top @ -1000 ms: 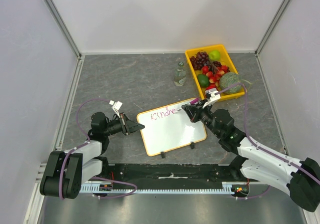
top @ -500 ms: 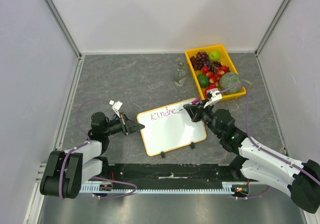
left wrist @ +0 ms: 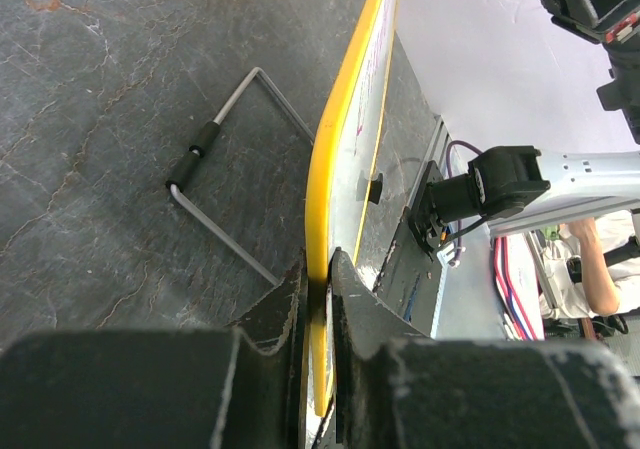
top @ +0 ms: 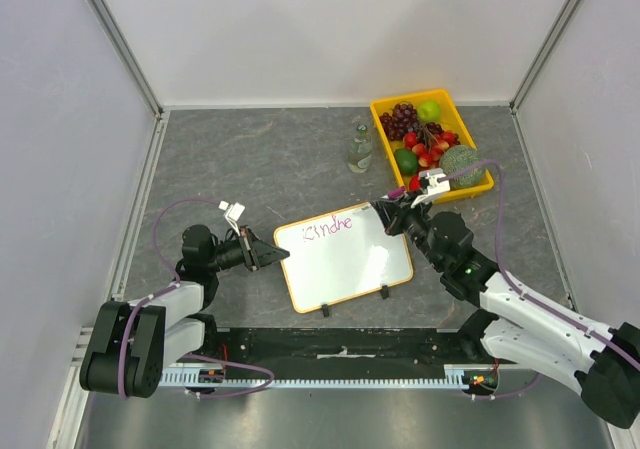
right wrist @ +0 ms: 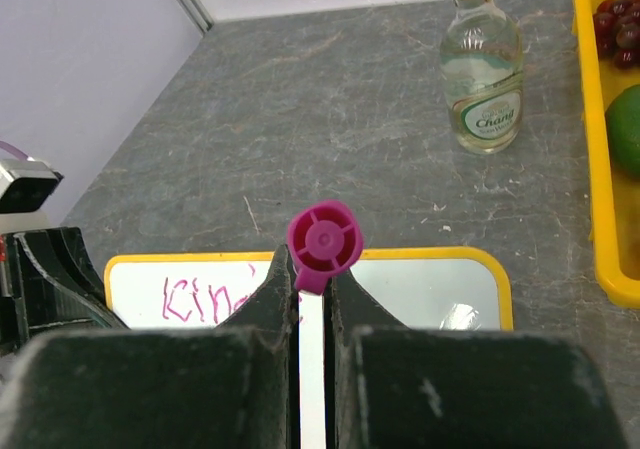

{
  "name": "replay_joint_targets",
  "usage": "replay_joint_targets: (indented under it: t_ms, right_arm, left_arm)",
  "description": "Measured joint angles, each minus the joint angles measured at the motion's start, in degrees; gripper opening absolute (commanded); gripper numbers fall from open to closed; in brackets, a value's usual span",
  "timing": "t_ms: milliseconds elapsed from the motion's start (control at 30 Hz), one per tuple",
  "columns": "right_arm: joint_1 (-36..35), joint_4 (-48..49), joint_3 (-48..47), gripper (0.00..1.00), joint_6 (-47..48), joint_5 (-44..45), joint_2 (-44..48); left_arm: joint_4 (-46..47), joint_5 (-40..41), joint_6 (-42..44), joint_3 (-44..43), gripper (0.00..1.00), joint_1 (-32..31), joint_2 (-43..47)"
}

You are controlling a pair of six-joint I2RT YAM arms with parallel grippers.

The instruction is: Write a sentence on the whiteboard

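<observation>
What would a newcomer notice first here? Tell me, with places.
The whiteboard at the table's middle, with pink writing along its far edge, draws the eye first. The right fingers grip a pink marker at its far right corner, while the left fingers clamp its left edge. A yellow tray of fruit sits at the far right.

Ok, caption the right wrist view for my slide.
Right hand holding a pink marker over the partly written whiteboard.
</observation>
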State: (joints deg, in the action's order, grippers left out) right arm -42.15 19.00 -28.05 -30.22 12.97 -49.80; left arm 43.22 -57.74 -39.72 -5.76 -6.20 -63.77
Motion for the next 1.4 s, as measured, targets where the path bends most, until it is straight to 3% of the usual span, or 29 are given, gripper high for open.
replay_joint_targets:
  t_ms: [1400]
  right_arm:
    - [0.04, -2.03, 2.38, 0.0, 1.33, -1.09, 0.76]
  left_arm:
    - [0.15, -0.02, 0.0, 0.0, 0.02, 0.02, -0.11]
